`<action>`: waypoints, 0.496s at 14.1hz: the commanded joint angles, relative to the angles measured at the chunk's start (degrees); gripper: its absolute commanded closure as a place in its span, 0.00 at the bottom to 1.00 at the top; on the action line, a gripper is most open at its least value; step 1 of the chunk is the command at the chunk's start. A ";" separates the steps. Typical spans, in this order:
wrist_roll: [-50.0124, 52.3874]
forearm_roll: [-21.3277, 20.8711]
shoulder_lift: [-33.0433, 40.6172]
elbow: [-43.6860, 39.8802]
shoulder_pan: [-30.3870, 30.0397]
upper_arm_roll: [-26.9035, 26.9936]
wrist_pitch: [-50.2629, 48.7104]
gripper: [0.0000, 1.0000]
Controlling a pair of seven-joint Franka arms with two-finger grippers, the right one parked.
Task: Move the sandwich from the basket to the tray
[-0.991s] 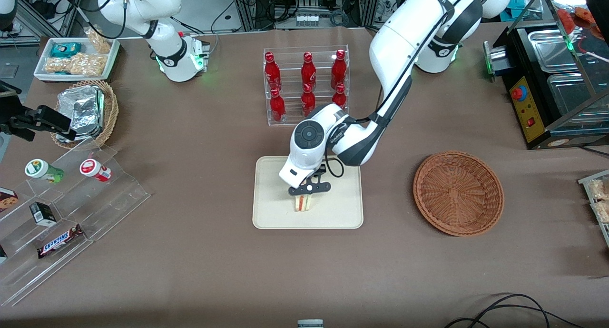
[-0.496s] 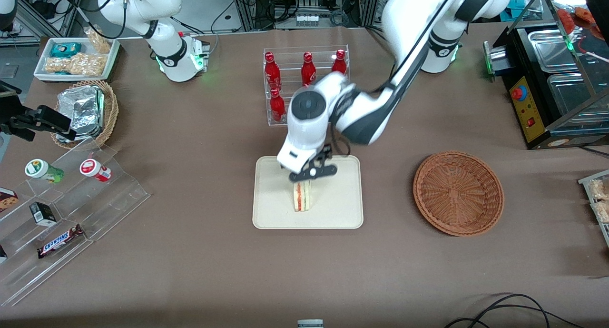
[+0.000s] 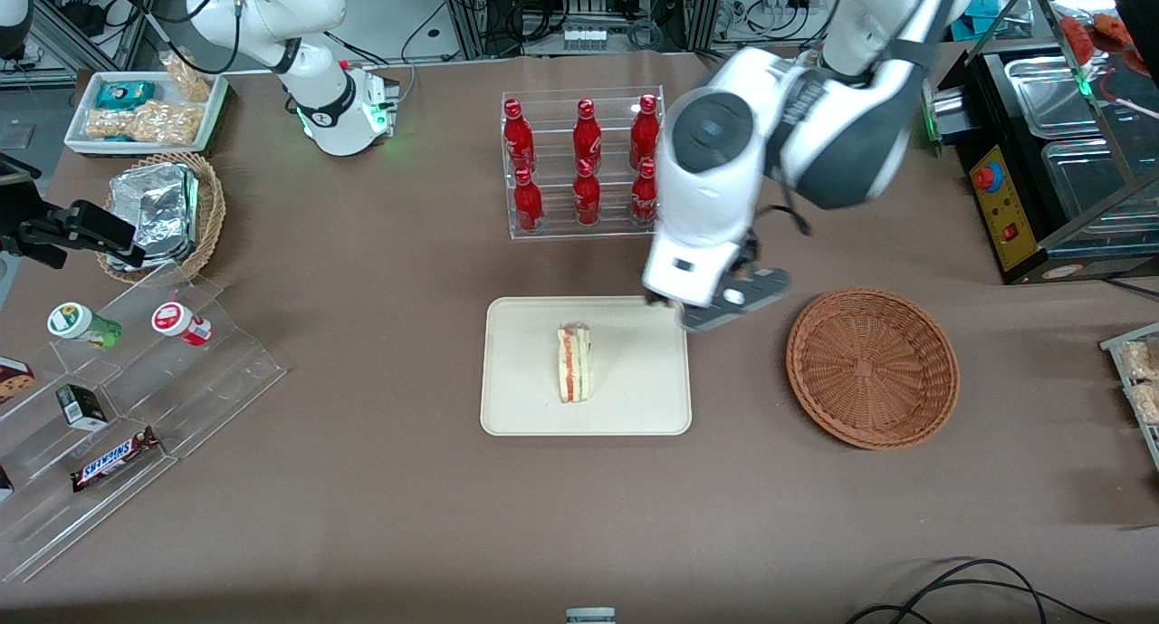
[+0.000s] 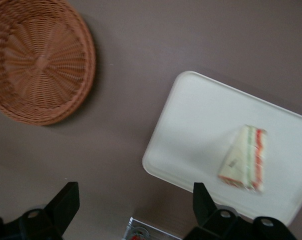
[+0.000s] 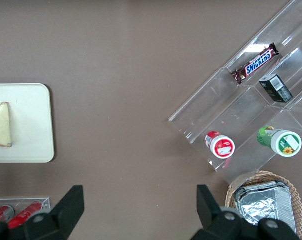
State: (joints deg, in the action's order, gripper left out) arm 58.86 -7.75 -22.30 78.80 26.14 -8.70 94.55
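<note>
The sandwich (image 3: 574,363) stands on its edge in the middle of the cream tray (image 3: 525,375), red and green layers showing, with nothing touching it. My left gripper (image 3: 730,303) hangs high over the table between the tray's corner and the reddish-brown basket (image 3: 872,366), which holds nothing. In the left wrist view the gripper (image 4: 134,205) is open, both black fingertips (image 4: 65,202) wide apart over bare table with nothing between them. That view also shows the sandwich (image 4: 245,158), the tray (image 4: 196,125) and the basket (image 4: 38,57). The right wrist view catches the sandwich (image 5: 0,125) on the tray (image 5: 33,125).
A clear rack of red bottles (image 3: 584,162) stands farther from the camera than the tray. Toward the parked arm's end are a clear stepped stand with snacks (image 3: 127,398), a tan basket of foil packets (image 3: 163,212) and a white dish (image 3: 145,108). A black appliance (image 3: 1059,153) sits at the working arm's end.
The gripper let go of the sandwich, rose off the tray and swung toward the basket. The sandwich stays standing on the tray.
</note>
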 commanded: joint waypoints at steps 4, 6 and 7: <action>-13.58 -0.42 11.29 15.74 -10.93 -0.36 0.37 0.00; -19.28 -0.51 14.90 19.62 -14.26 -0.36 0.02 0.00; -21.40 -0.42 16.65 20.94 -15.32 -0.36 -0.07 0.00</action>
State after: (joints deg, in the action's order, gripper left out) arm 41.65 -7.78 -11.91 93.61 13.06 -8.43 94.46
